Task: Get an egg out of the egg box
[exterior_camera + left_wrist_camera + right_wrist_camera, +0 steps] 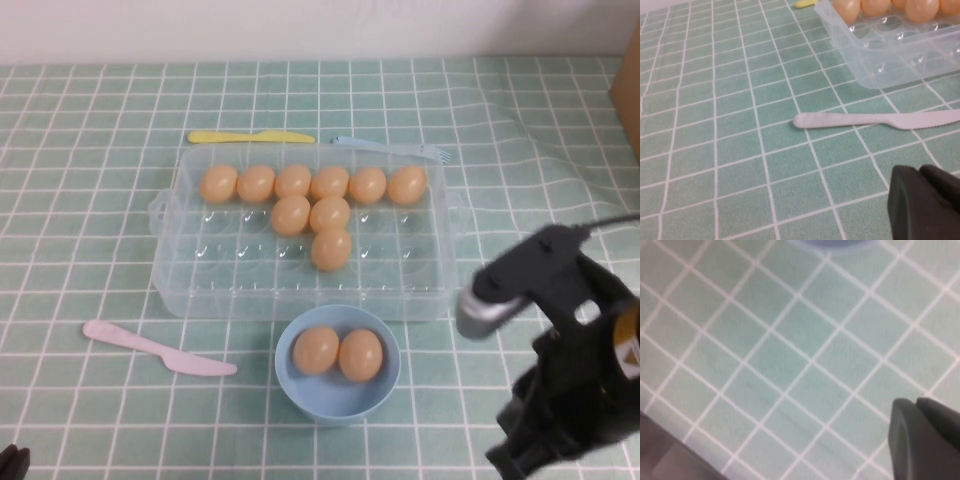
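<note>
Green checked cloth covers the table (pixel 90 120). Clear egg box (pixel 190 285) sits mid-table, long side across, holding nine eggs: six in a row along its far edge, two in the next row under the third and fourth, and one egg (pixel 331 249) alone in the third row, nearest the front of the box. Near cups of the box are bare plastic. Light-blue bowl (pixel 300 392) sits just in front of the box's near edge, slightly right of centre, with two eggs side by side inside, touching each other. Pink plastic knife (pixel 155 349) lies flat on the cloth near the box's front-left corner, apart from it, blade pointing toward the bowl. Yellow knife (pixel 250 137) lies along the far edge of the box, with a pale blue fork (pixel 400 147) beside it at the far right. Brown box corner (pixel 628 95) at the table's far right edge. Right gripper (pixel 520 450) is at the near right corner of the table, right of the bowl, above bare cloth; fingers closed together, nothing in them, both fingertips (pixel 925 440) showing in the wrist view over the grid. Left gripper (pixel 12 462) barely shows at the near left corner; its finger (pixel 922 202) hangs over cloth near the pink knife; cannot tell its opening.
</note>
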You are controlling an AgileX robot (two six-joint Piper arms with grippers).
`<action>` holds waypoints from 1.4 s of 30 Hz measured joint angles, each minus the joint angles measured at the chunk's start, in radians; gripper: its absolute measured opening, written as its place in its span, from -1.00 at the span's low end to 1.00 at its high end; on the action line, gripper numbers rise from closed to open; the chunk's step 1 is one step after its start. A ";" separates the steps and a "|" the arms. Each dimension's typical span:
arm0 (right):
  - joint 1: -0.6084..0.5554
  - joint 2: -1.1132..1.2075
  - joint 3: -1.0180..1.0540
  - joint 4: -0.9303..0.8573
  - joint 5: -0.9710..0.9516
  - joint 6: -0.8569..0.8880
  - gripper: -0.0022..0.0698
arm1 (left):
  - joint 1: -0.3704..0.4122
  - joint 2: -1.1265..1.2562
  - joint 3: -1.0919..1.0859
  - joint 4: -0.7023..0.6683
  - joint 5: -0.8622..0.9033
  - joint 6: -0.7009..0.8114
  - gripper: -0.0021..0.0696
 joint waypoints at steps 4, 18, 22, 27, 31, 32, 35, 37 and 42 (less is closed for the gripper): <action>0.000 -0.042 0.064 0.014 0.002 0.000 -0.98 | 0.000 0.000 0.000 0.000 0.000 0.000 -0.96; -0.005 -0.104 0.419 -0.074 -0.561 0.000 -0.99 | 0.000 0.000 0.000 0.000 0.000 0.000 -0.96; -0.089 -0.238 0.625 -0.115 -0.789 0.000 -0.99 | 0.000 0.000 0.000 0.000 0.000 0.000 -0.96; -0.264 -0.470 0.817 -0.123 -0.914 0.000 -0.99 | 0.000 0.000 0.000 0.000 0.000 0.000 -0.96; -0.432 -0.664 0.914 -0.126 -0.964 0.000 -0.99 | 0.000 0.000 0.000 0.000 0.000 0.000 -0.96; -0.474 -0.718 0.935 -0.126 -0.973 0.000 -0.99 | 0.000 0.000 0.000 0.000 0.000 0.000 -0.96; -0.576 -0.878 0.986 -0.126 -0.981 0.000 -0.99 | 0.000 0.000 0.000 0.000 0.000 0.000 -0.96; -0.633 -0.971 1.005 -0.126 -0.975 0.000 -0.99 | 0.000 0.000 0.000 0.000 0.000 0.000 -0.96; -0.704 -1.188 1.008 -0.112 -0.852 0.002 -0.99 | 0.000 0.000 0.000 0.000 0.000 0.000 -0.96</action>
